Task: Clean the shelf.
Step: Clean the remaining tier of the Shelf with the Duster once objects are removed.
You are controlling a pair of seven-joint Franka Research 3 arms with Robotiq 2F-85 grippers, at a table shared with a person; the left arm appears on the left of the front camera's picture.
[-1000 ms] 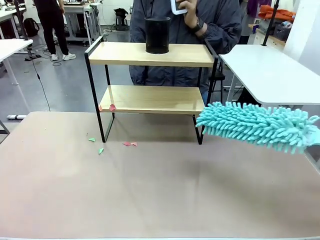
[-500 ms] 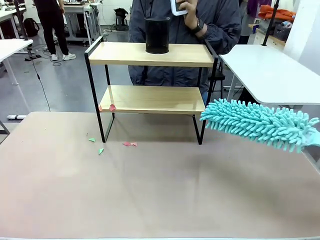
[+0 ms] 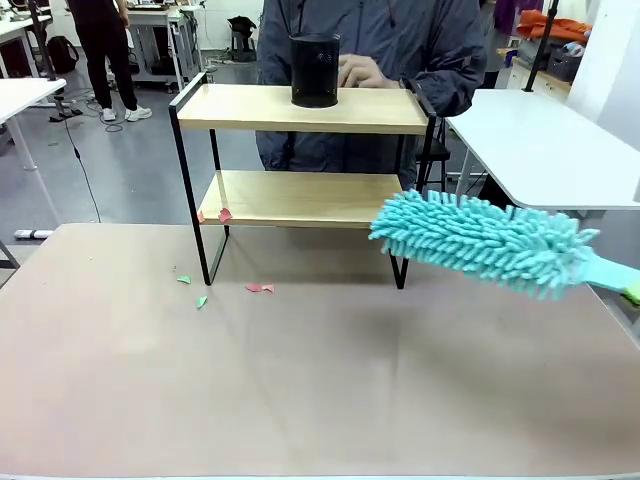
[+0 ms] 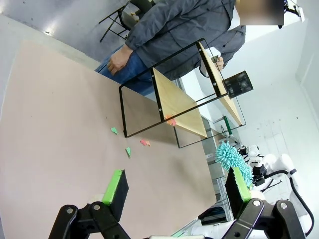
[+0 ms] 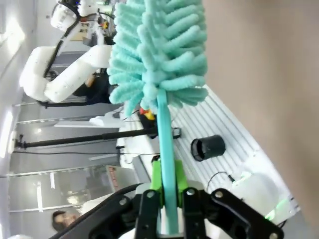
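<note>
The shelf [image 3: 300, 108] stands at the table's far side, two light boards in a black frame; the left wrist view shows the shelf [image 4: 179, 102] tilted. A black mesh cup [image 3: 315, 70] sits on its top board. Small red scraps [image 3: 224, 215] lie at the lower board's left end. A fluffy teal duster [image 3: 475, 242] hangs in front of the shelf's right legs, its tip near the lower board. My right gripper [image 5: 168, 191] is shut on the duster's teal handle [image 5: 166, 149]. My left gripper [image 4: 177, 186] is open, high above the table with nothing between its fingers.
Green and red paper scraps [image 3: 201, 300] lie on the tan table [image 3: 300, 380] near the shelf's left leg. A person [image 3: 380, 50] stands behind the shelf with a hand [image 3: 365, 72] over the top board. A white table [image 3: 540, 140] stands at the right.
The duster has swung left toward the shelf's lower board. The person's hand has dropped from holding a white object to just above the top board.
</note>
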